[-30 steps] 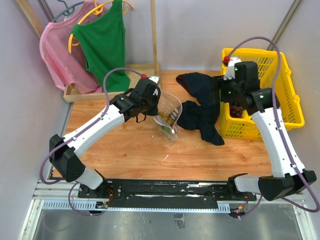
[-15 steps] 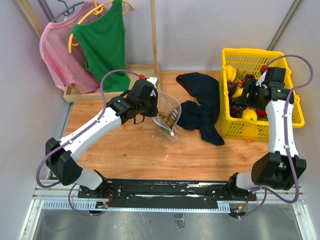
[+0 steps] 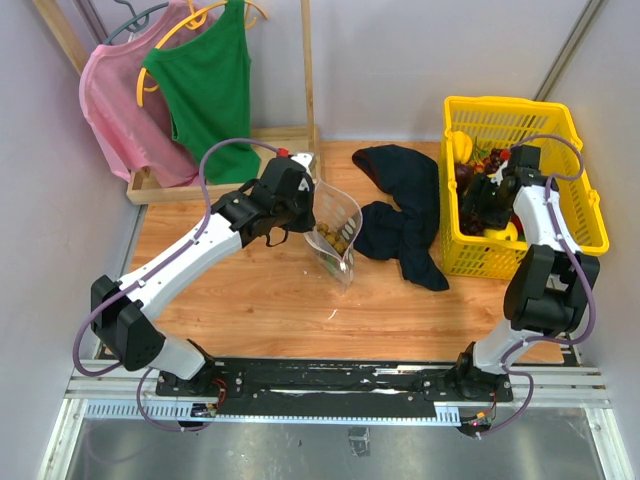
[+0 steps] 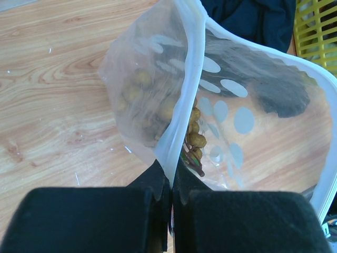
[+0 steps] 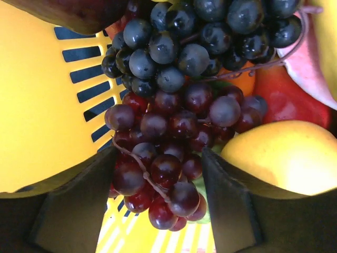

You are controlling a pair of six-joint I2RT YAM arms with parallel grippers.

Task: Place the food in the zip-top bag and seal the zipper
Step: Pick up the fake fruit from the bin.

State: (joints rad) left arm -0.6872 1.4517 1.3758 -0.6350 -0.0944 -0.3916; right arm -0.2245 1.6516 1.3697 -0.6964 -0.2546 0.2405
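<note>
From above, the left hand (image 3: pixel 300 208) holds the zip-top bag (image 3: pixel 340 232) upright on the surface (image 3: pixel 250 295), exactly where it stood a second ago, with the longan cluster (image 3: pixel 338 240) already lying in the bottom. The right arm has moved: it was over the near edge of the basket (image 3: pixel 592 225) beside the dark cloth (image 3: pixel 405 220), and now the right hand (image 3: pixel 485 208) is down among the fruit. The left wrist view shows the left hand (image 4: pixel 171 182) with its fingers pressed together on one side of the zipper (image 4: pixel 185 84), the pouch mouth gaping wide to the right and the longans visible through the plastic. The right wrist view shows the right hand (image 5: pixel 158 197) with its fingers apart, one on each side of the lower end of the grapes (image 5: pixel 168 137), a lemon (image 5: pixel 284 153) just beside them. It looks as if the grapes are the next pick. The grapes are not clamped yet, and the zipper remains unsealed.
</note>
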